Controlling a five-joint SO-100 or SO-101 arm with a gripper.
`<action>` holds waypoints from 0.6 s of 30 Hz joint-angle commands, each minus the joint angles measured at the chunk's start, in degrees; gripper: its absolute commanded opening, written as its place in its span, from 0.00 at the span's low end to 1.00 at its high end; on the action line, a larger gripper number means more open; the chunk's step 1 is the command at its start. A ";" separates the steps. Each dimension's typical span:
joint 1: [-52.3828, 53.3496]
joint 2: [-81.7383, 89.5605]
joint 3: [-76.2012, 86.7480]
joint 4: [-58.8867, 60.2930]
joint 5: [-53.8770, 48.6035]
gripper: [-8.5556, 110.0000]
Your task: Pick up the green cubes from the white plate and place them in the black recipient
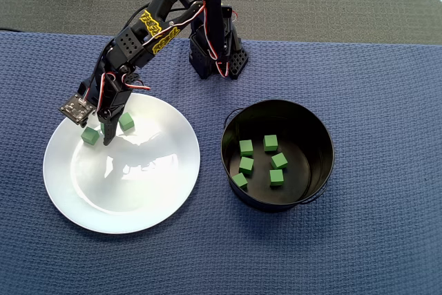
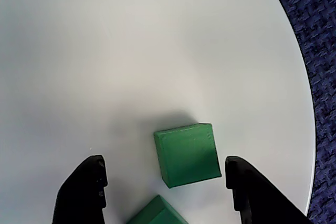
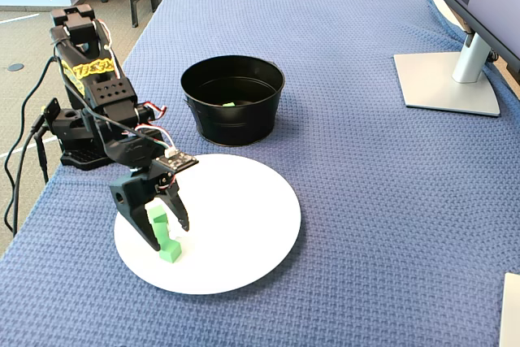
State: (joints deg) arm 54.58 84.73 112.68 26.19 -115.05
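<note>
The partly open claw (image 2: 165, 182) should drop straight down around the cube (image 2: 187, 154) on the plate (image 2: 157, 51), then squeeze gently.

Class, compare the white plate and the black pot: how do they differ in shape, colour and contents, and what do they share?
The white plate is flat and wide; the black pot is narrower with tall walls. The plate is glossy white, the pot dark. The plate holds two green cubes, the pot six. Only the plate has the open gripper over it. Both are round and sit on the blue cloth.
</note>
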 commanded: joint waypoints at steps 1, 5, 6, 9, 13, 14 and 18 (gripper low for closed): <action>-0.09 1.05 -2.99 0.00 0.09 0.26; 0.35 -0.53 -3.52 -2.29 0.09 0.25; 0.53 -1.14 -3.78 -2.55 -0.18 0.25; 1.05 -2.72 -5.27 -2.55 -0.44 0.25; 1.14 -3.69 -6.33 -2.64 -0.62 0.25; 1.14 -3.78 -6.42 -2.81 -0.62 0.24; 1.14 -4.75 -6.24 -4.39 -0.35 0.21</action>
State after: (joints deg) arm 55.72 79.89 109.86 23.29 -115.05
